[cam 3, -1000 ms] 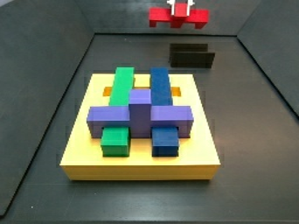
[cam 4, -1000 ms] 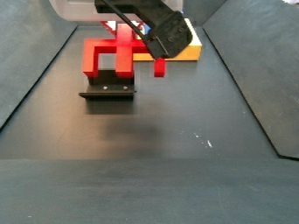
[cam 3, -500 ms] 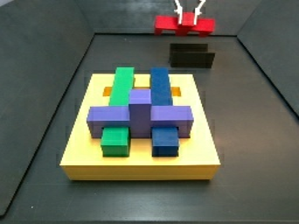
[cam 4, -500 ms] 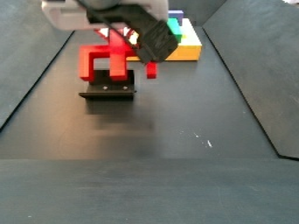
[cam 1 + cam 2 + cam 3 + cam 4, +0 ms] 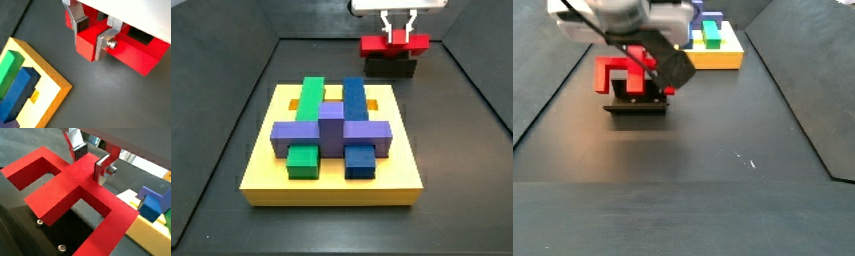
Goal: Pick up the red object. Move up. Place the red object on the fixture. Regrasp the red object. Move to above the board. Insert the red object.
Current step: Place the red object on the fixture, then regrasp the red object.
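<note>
Red object [image 5: 393, 44]: notched bar, raised tab | just above fixture [image 5: 392, 66] | end effector [image 5: 398, 38] clamping tab

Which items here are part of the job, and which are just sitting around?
Job: red object, held by the gripper at the fixture; board.
Idle: green, blue and purple blocks on the board.
</note>
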### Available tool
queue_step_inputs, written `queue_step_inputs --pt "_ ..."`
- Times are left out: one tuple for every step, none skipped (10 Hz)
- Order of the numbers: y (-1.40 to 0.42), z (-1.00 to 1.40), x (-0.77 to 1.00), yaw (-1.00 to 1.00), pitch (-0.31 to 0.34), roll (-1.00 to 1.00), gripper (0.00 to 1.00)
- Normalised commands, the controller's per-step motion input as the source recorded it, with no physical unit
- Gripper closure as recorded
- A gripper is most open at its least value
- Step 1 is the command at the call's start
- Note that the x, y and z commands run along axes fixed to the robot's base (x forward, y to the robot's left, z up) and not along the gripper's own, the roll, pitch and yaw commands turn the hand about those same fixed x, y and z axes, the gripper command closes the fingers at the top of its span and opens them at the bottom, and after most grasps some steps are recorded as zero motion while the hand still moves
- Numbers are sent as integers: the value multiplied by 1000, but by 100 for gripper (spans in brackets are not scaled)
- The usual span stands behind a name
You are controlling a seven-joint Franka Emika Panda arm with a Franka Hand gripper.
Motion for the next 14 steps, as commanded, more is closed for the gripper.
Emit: queue_step_inputs --pt "77 -260 0 0 -300 -223 100" --pt "154 -214 -203 0 -151 -54 100" --pt "114 -223 -117 -20 -46 17 100" --pt "43 -334 0 0 0 337 100" --pt "57 -274 0 -6 89 263 100" --pt "0 -249 111 -51 174 106 100" --pt "3 -109 97 -20 126 6 100" --pt "0 0 0 0 0 0 100" --pt "0 0 0 0 0 0 0" --pt "-17 0 0 0 0 0 0" --pt "-26 0 0 0 0 0 0" --pt "-29 0 0 0 0 0 0" --pt "-46 0 0 0 0 6 0" --pt "-63 0 37 -14 0 23 0"
